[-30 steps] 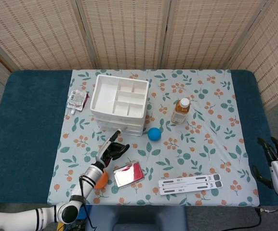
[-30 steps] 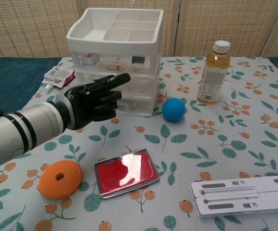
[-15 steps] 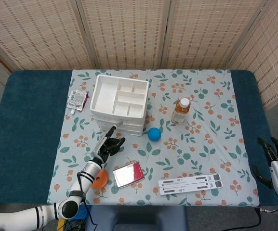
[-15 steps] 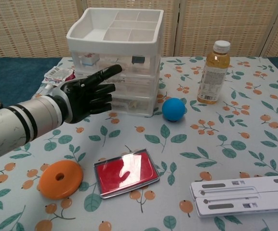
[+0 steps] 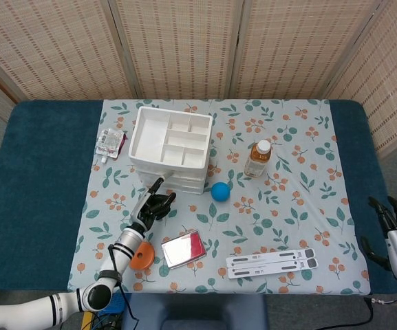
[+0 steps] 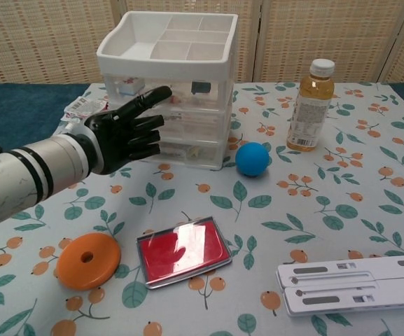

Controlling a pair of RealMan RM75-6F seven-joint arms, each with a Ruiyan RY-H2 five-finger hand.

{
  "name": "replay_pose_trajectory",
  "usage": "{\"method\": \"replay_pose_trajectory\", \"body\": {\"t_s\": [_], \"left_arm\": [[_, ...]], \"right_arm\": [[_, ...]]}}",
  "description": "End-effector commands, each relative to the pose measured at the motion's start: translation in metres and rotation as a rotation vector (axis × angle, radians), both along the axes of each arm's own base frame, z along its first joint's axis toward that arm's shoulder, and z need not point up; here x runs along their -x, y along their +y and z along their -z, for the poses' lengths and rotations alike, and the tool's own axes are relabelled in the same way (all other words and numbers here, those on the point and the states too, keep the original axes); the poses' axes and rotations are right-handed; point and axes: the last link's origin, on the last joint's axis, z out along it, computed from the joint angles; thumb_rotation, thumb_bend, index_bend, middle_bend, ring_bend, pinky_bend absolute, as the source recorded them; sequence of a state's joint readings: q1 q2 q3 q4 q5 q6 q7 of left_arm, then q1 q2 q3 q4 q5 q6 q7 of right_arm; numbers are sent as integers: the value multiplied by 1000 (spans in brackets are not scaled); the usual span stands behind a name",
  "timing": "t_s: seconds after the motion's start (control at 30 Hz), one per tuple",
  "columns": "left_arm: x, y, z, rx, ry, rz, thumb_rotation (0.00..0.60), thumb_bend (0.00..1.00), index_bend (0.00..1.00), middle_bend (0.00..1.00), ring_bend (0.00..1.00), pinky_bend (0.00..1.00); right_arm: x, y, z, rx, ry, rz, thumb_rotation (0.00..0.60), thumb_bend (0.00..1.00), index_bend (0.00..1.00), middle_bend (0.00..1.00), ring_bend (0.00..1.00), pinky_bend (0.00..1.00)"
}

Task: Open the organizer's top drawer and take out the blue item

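The white organizer (image 5: 171, 148) (image 6: 170, 91) stands at the back left of the flowered cloth, its clear drawers all pushed in. A small dark blue item (image 6: 200, 87) shows through the top drawer's front. My left hand (image 5: 153, 204) (image 6: 128, 136) hovers just before the drawers, holding nothing, fingers spread and the longest one pointing up at the top drawer. Whether it touches the drawer front I cannot tell. A blue ball (image 5: 219, 191) (image 6: 252, 159) lies on the cloth right of the organizer. My right hand (image 5: 394, 230) hangs off the table's right edge, fingers apart and empty.
A tea bottle (image 5: 258, 158) (image 6: 311, 105) stands right of the ball. An orange disc (image 5: 142, 256) (image 6: 87, 260) and a red tin (image 5: 183, 249) (image 6: 183, 251) lie near the front edge under my left arm. A white folding stand (image 5: 272, 262) (image 6: 356, 283) lies front right; a packet (image 5: 110, 143) sits left of the organizer.
My left hand has risen and moved closer to the organizer, and its fingers have stayed about as open. The right hand has stayed still.
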State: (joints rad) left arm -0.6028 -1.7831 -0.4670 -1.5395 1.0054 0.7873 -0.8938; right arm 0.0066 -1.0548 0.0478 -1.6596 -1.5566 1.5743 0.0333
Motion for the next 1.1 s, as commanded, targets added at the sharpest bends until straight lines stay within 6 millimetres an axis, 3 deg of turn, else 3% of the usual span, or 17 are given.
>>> {"method": "replay_pose_trajectory", "body": {"t_s": [0.03, 1.1], "left_arm": [[-2, 2, 1, 5, -12, -5, 600, 273, 133, 946, 1000, 1000], [-2, 19, 0, 44, -78, -79, 600, 274, 296, 947, 1000, 1000]], "right_arm": [[1, 1, 0, 1, -1, 3, 600, 404, 48, 190, 80, 99], [2, 3, -1, 5, 2, 17, 600, 404, 48, 190, 81, 99]]}}
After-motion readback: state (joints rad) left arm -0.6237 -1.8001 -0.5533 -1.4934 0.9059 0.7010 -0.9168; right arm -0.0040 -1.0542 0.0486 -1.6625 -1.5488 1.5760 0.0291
